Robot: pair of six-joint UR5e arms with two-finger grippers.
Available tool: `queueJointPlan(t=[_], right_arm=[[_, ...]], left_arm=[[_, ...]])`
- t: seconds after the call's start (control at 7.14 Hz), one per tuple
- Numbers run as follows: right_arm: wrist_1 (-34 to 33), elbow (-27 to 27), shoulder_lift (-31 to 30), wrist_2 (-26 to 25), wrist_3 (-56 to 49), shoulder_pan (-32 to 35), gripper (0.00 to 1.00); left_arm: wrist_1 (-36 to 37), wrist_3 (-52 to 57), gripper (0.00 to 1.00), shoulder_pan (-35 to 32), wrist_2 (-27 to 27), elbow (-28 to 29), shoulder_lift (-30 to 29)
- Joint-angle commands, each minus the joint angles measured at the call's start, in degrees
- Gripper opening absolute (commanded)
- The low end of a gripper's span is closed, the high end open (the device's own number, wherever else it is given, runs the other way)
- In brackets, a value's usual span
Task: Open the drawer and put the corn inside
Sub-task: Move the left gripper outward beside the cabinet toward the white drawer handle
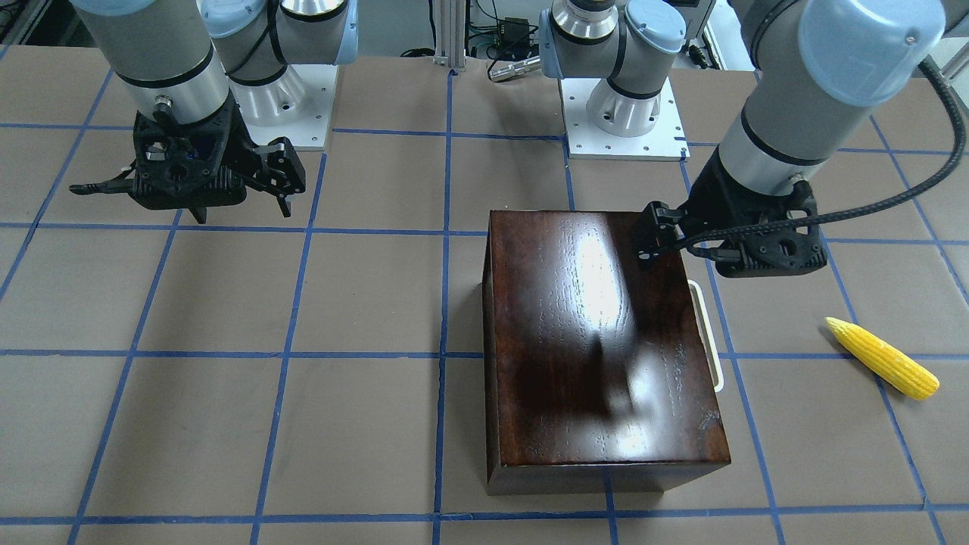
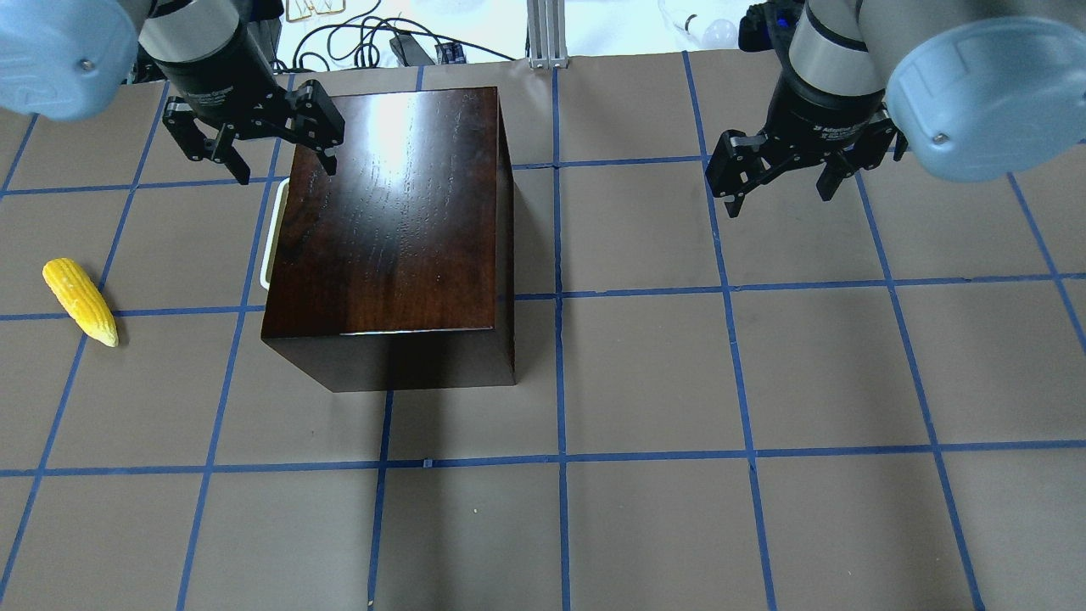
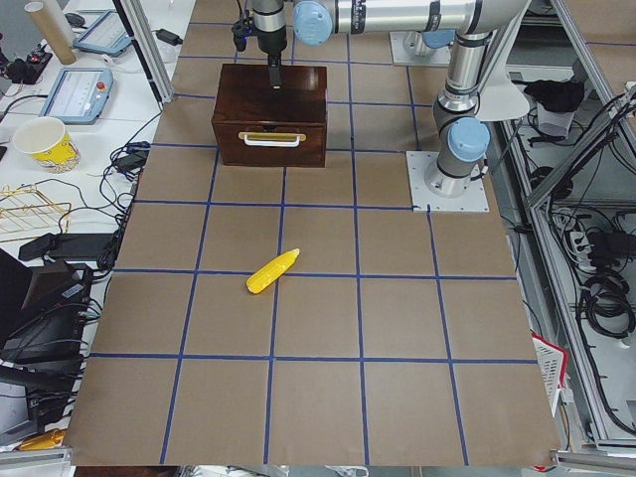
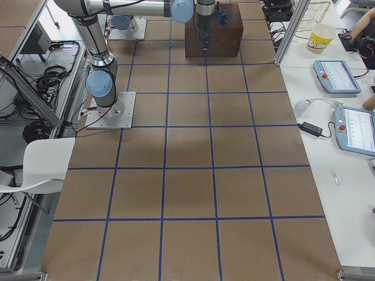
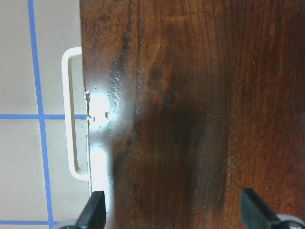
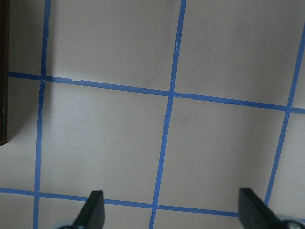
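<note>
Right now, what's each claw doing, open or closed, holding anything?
Left claw: open, holding nothing, over the box top.
Right claw: open, holding nothing.

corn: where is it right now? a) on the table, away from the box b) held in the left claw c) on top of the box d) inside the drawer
a: the corn lies on the table, off to the handle side of the box and touching neither.
</note>
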Motion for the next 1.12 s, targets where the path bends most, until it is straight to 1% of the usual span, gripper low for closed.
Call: queueJointPlan(t=[0.0, 0.14, 0.28, 0.42, 0.56, 0.7, 0.98], right_arm=[[0.0, 0.0, 0.0, 0.0, 0.0, -0.11, 1.0], [0.0, 0.0, 0.0, 0.0, 0.0, 0.07, 1.0], [0.0, 0.0, 0.0, 0.0, 0.0, -0.11, 1.0], [0.0, 0.0, 0.0, 0.0, 0.0, -0.11, 1.0], [0.0, 0.0, 0.0, 0.0, 0.0, 0.07, 1.0], [0.0, 0.0, 0.0, 0.0, 0.0, -0.11, 1.0], [0.0, 0.0, -0.09, 0.0, 0.0, 0.07, 1.0]], left_arm=[[-0.03, 0.11, 1.0, 4.36, -1.13, 0.24, 0.24], [0.14, 2.37, 1.0, 7.96, -2.62, 0.16, -0.02], [0.14, 12.05, 1.0, 11.39, -2.9, 0.16, -0.02], [0.14, 16.07, 1.0, 14.81, -2.99, 0.16, -0.28], [0.32, 18.46, 1.0, 17.37, -4.47, -0.02, -1.33], [0.58, 22.83, 1.0, 18.44, -7.09, -0.45, -2.21], [1.81, 29.52, 1.0, 20.46, -7.38, -0.81, -5.19]])
